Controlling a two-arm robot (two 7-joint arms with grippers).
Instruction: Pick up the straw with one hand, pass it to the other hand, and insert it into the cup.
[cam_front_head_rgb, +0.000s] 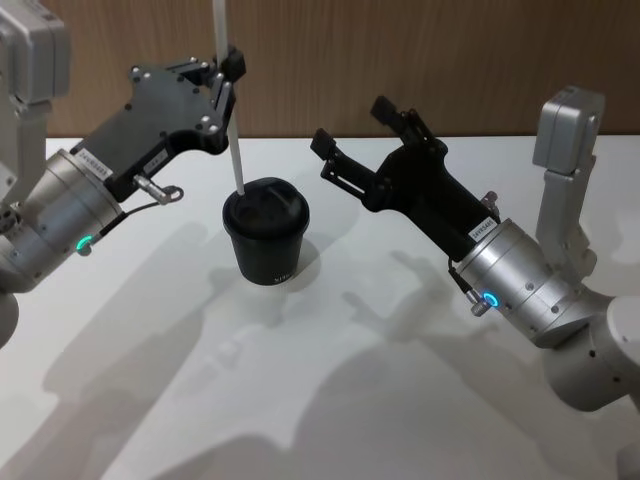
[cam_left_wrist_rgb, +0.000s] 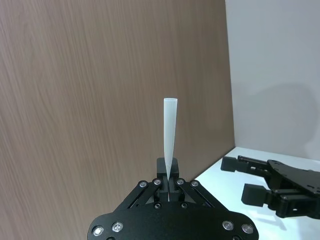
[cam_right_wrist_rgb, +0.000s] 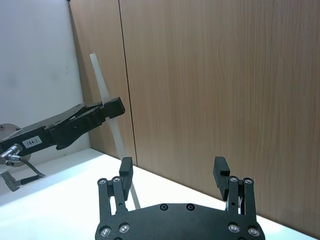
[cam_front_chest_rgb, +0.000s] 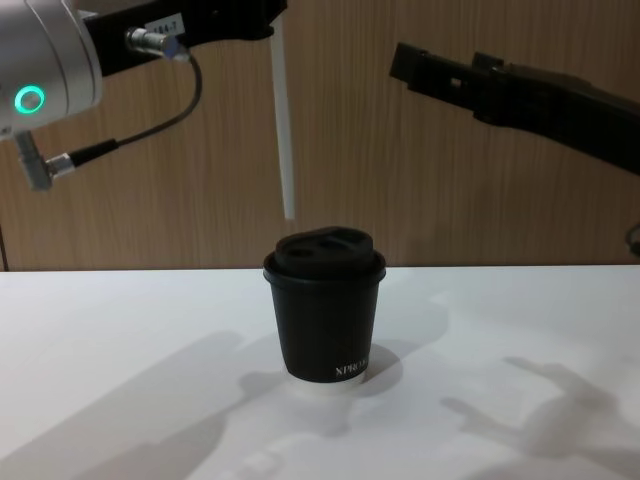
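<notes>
One view, the chest, shows straw (cam_front_chest_rgb: 284, 130) tip above cup (cam_front_chest_rgb: 325, 315) lid

One straw (cam_front_head_rgb: 236, 150), one cup (cam_front_head_rgb: 266, 238), two hands: left hand (cam_front_head_rgb: 228, 75), right hand (cam_front_head_rgb: 352, 135).

The cup (cam_front_head_rgb: 266, 232) stood on the table (cam_front_head_rgb: 330, 400), nearer its back edge than its front. The straw (cam_front_head_rgb: 233, 120) hung upright above the cup's left side, gripped by the left gripper (cam_front_head_rgb: 226, 82). The right gripper (cam_front_head_rgb: 350, 140) hovered to the cup's right, fingers spread apart.
</notes>
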